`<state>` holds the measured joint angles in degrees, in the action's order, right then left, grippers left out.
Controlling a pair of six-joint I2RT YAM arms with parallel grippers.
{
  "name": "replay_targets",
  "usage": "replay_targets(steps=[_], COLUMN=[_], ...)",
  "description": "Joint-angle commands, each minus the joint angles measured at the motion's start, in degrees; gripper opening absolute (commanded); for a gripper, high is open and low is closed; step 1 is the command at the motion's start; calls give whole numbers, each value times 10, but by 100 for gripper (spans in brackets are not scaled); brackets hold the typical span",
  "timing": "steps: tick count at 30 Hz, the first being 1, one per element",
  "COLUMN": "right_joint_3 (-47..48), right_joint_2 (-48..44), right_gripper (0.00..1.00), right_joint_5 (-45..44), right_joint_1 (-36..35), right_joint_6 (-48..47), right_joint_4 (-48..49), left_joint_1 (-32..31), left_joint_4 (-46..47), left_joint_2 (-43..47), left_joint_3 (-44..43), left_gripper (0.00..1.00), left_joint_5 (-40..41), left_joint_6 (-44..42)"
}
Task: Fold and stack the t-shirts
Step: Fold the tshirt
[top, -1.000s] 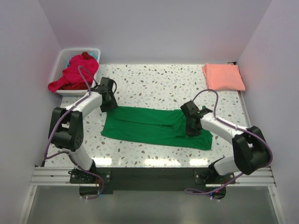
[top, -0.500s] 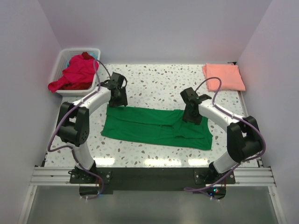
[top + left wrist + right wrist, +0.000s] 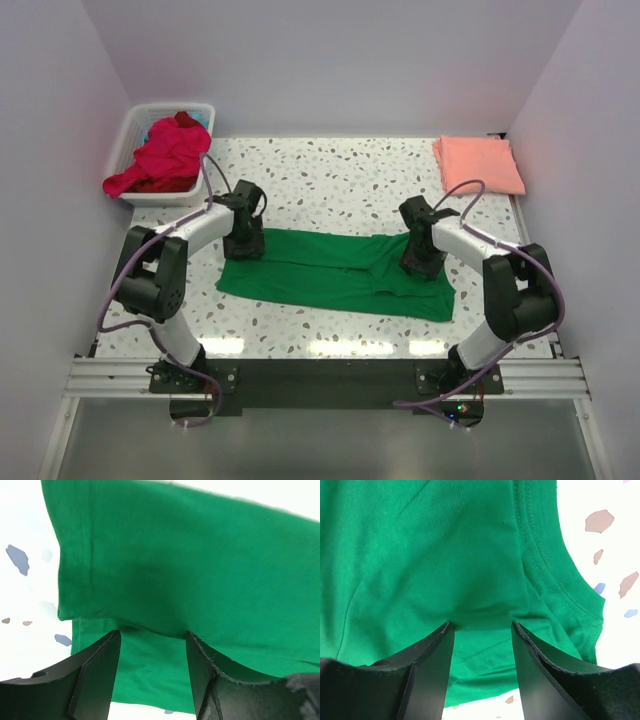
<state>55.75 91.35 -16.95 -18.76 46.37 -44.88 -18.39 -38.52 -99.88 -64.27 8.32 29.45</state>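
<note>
A bright green t-shirt (image 3: 335, 272) lies folded lengthwise into a long band across the middle of the table. My left gripper (image 3: 243, 243) is open, its tips pressed down on the shirt's far left corner (image 3: 150, 580). My right gripper (image 3: 420, 258) is open, its tips pressed on the shirt's far right part beside the collar (image 3: 555, 575). A salmon-pink t-shirt (image 3: 477, 164) lies folded at the back right corner. Red and magenta t-shirts (image 3: 160, 158) fill the basket at the back left.
A white plastic basket (image 3: 133, 125) stands at the table's back left corner. White walls close in the back and both sides. Speckled table (image 3: 330, 170) shows behind the green shirt and in front of it.
The left gripper came down from behind the green shirt onto its far edge. The left moved toward me onto the left corner, the right moved rightward onto the collar end.
</note>
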Motion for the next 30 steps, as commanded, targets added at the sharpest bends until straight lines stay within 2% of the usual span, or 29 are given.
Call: replay_targets(steps=[1, 17, 30], right_joint_3=[0, 73, 277], right_joint_2=[19, 139, 277], right_gripper=[54, 53, 52], right_joint_5=[16, 46, 39], right_joint_1=[12, 71, 74], right_joint_6=[15, -57, -137], right_joint_4=[26, 46, 8], left_joint_1=[2, 2, 3], left_joint_4=[-1, -60, -97], left_joint_2=[14, 65, 128], left_joint_3=[25, 105, 129], left_gripper=[60, 61, 61], left_joint_5=[12, 52, 25], left_joint_6=[20, 94, 106])
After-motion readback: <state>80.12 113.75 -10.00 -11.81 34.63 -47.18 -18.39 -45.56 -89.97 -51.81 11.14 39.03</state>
